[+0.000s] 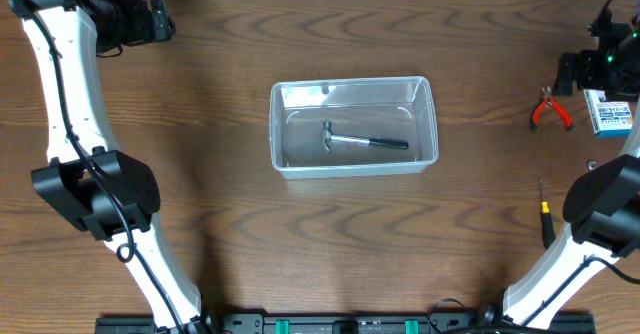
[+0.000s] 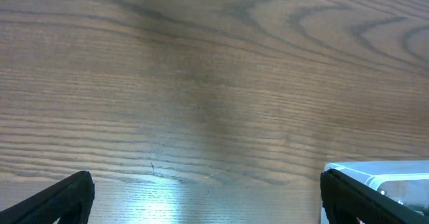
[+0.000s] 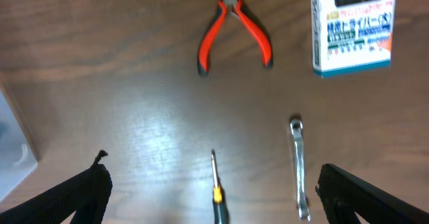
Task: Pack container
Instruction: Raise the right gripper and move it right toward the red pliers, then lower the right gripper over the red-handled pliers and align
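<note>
The container (image 1: 355, 126), a clear plastic tub, stands at the middle of the table with a hammer (image 1: 365, 140) lying inside it. Its corner (image 2: 385, 174) shows at the lower right of the left wrist view. My left gripper (image 1: 160, 19) hangs at the far left corner, open over bare wood (image 2: 206, 184). My right gripper (image 1: 572, 72) is raised over the far right, open with nothing between its fingers (image 3: 213, 177). Below it lie red-handled pliers (image 3: 233, 31), a screwdriver with a yellow band (image 3: 216, 184) and a small wrench (image 3: 299, 167).
A small blue-and-white box (image 1: 610, 112) lies right of the pliers (image 1: 551, 109). The screwdriver (image 1: 546, 219) lies nearer the front on the right, beside my right arm's elbow (image 1: 610, 209). My left arm's elbow (image 1: 95, 189) stands at the left.
</note>
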Robot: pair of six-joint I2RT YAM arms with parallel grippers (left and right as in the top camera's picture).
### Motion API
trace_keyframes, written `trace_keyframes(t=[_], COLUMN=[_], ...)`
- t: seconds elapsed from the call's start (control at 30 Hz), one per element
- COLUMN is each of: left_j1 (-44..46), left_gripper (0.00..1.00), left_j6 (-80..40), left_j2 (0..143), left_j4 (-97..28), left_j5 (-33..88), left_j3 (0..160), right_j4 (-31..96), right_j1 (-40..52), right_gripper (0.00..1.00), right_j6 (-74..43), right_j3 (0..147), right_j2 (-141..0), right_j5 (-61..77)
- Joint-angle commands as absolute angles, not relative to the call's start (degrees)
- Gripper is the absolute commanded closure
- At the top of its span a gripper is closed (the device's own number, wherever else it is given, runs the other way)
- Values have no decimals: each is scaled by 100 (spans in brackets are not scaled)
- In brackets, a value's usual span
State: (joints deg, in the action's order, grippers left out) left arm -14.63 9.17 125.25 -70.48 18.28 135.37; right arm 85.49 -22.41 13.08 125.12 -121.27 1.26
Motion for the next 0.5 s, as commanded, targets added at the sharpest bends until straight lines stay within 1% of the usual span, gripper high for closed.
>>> trace_keyframes(t=[0.0, 0.07, 0.13, 0.47], left_j1=[-1487, -1487, -1487, -1487], left_gripper=[2, 2, 2, 2], left_j6=[910, 910, 910, 910], left_j2=[12501, 12501, 12499, 12501], left_j4=[-7065, -7065, -7065, -7065], left_j5=[1881, 1881, 1881, 1881], left_j3=[13635, 13635, 13635, 13635], right_j4=[8335, 8184, 8134, 8009], right_j1=[-2257, -2228, -2176, -1798], right_gripper=[1, 1, 1, 1], right_j6=[720, -202, -766, -810], right_j3=[12484, 12438, 12385, 12342], right_j2=[-12331, -12470, -12610, -13520], right_j5=[456, 456, 480, 456])
